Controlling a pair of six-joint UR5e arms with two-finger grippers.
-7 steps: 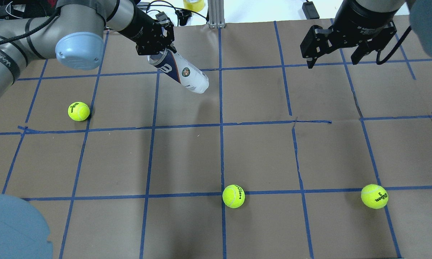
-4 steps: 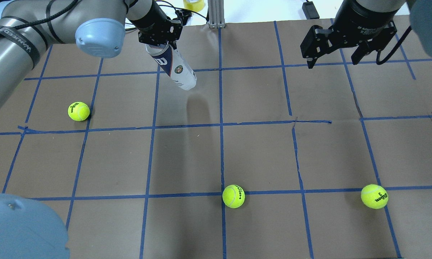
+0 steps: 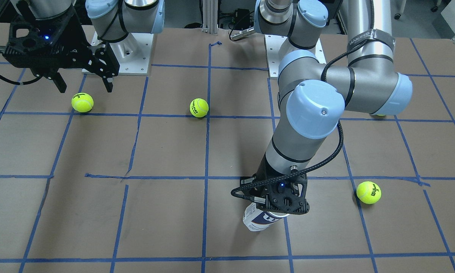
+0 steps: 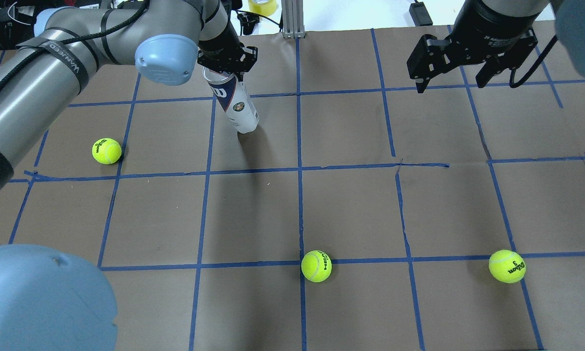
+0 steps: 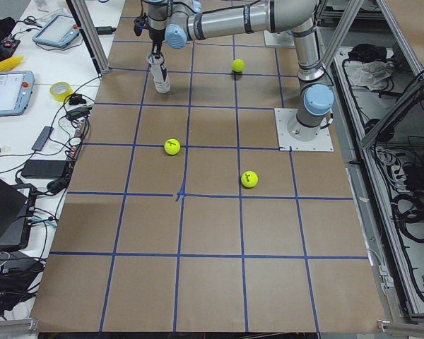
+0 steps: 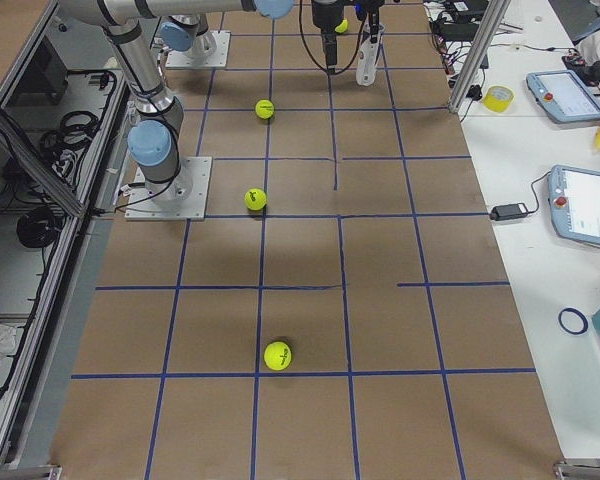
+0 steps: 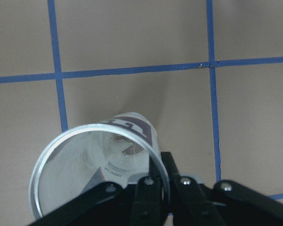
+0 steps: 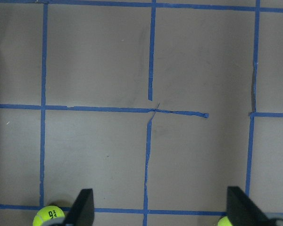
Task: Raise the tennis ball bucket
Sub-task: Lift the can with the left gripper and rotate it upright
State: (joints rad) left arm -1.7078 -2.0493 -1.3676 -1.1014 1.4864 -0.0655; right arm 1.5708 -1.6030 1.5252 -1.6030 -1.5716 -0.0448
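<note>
The tennis ball bucket is a clear tube with a white and navy label, empty inside. It hangs nearly upright, open end up, in the far left-centre of the table. My left gripper is shut on its top rim; in the left wrist view the fingers pinch the rim of the tube. Its shadow meets its lower end; I cannot tell whether it touches the paper. It also shows in the front view under the gripper. My right gripper is open and empty above the far right.
Five yellow-green tennis balls lie on the brown paper with blue tape grid: one at the left, one at the front left, one near centre front, two at the front right. A tape roll and cables lie beyond the far edge.
My left arm has swung the tube from a steep tilt to nearly upright and its lower end has come down toward the paper. The right arm has not moved.
</note>
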